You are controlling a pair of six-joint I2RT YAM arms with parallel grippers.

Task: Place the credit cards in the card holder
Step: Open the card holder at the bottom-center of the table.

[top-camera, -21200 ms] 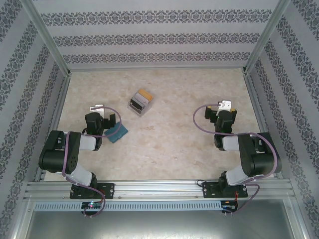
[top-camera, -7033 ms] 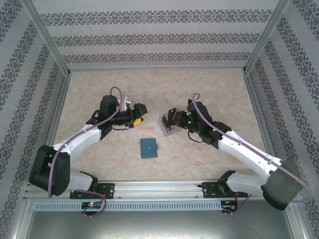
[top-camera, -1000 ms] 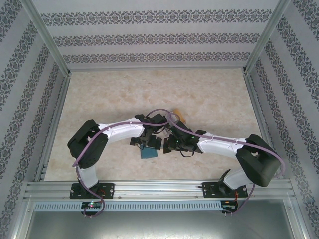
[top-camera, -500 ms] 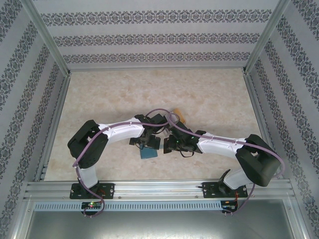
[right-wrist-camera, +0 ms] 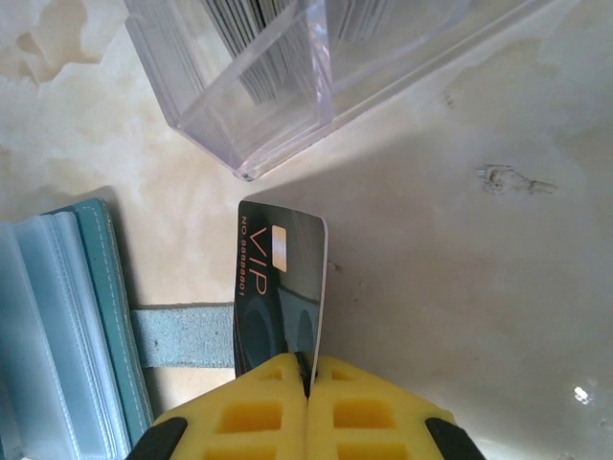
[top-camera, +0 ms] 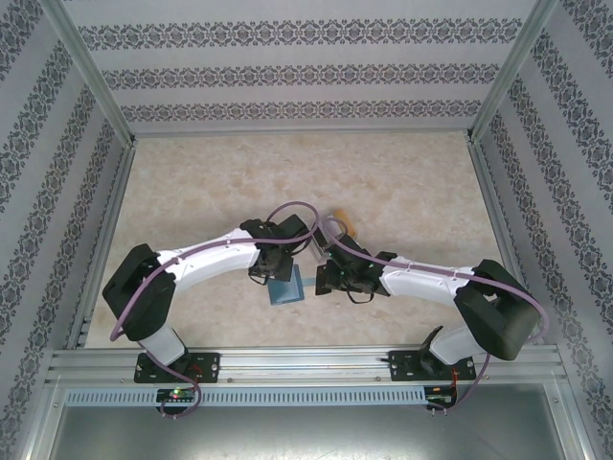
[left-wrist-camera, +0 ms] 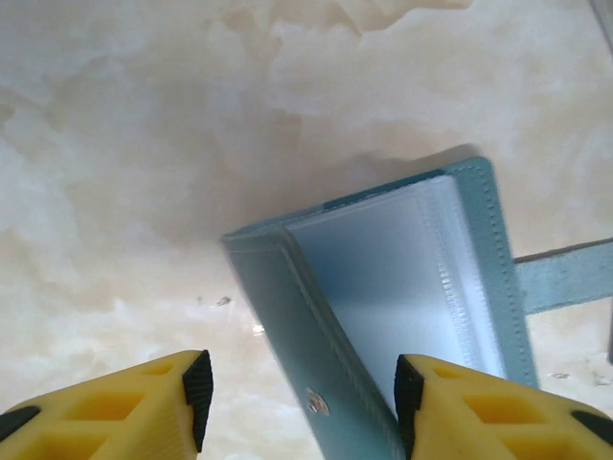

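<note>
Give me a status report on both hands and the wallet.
Left hand open, astride the cover of the wallet. Right hand shut on a dark card, near the strap. Wallet partly open. Clear box close beyond the card.

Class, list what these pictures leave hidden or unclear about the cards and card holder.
- Top view: left gripper covers part of the card holder.
- Left wrist view: bottom edge cuts off its near end; cloudy sleeves hide any contents.
- Right wrist view: top edge cuts the clear box, cards uncountable; right gripper hides the dark card's lower end.
</note>
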